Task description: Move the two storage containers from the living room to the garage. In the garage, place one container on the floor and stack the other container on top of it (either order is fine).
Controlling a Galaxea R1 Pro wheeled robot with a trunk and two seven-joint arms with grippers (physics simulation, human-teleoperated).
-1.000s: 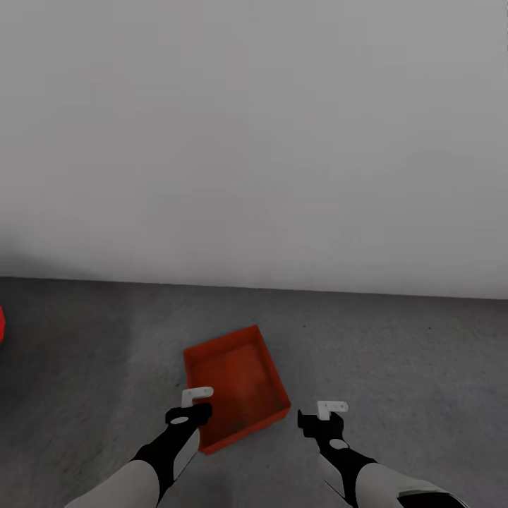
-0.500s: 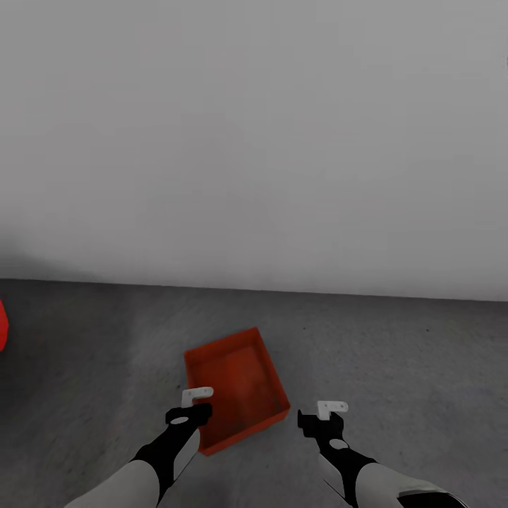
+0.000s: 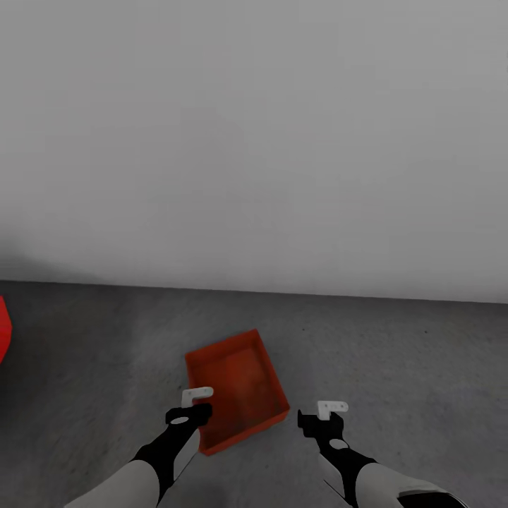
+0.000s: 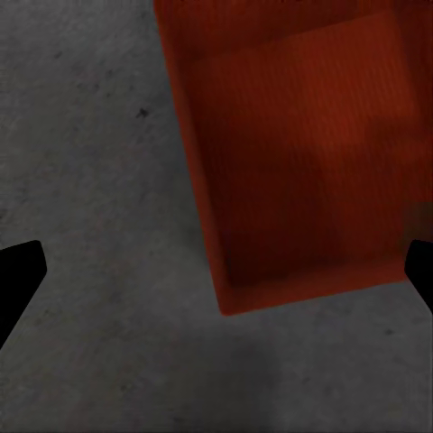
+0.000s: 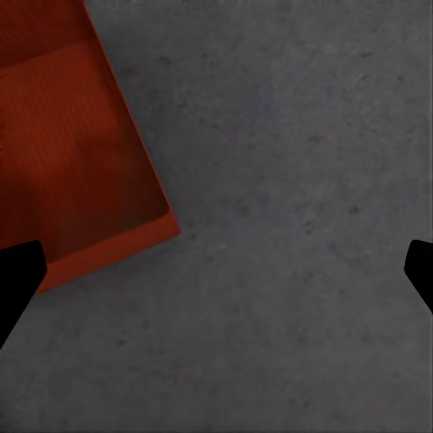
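One red-orange container (image 3: 236, 388) sits on the grey concrete floor (image 3: 395, 353) of the garage, skewed to the white wall (image 3: 282, 141) and just ahead of the robot, between the two arms and closer to the left one. Left hand (image 3: 192, 408) hangs over its near-left corner, right hand (image 3: 326, 416) over bare concrete beside it; both are spread wide and holding nothing, with dark fingertips (image 4: 18, 271) at the edges of each wrist view. A sliver of something red (image 3: 3, 328) shows at the far left edge, can't tell what it is. My read: first box is down, second is yet to be fetched. Risks from here: turning or backing the base with the arms this low could clip the rim and shove the box. The skew matters later, since a second box brought in square to the wall would sit crooked, catch an edge or slide off. Also no lid, so the top box has to rest on the rims or nest inside; a sloppy drop could tip it.
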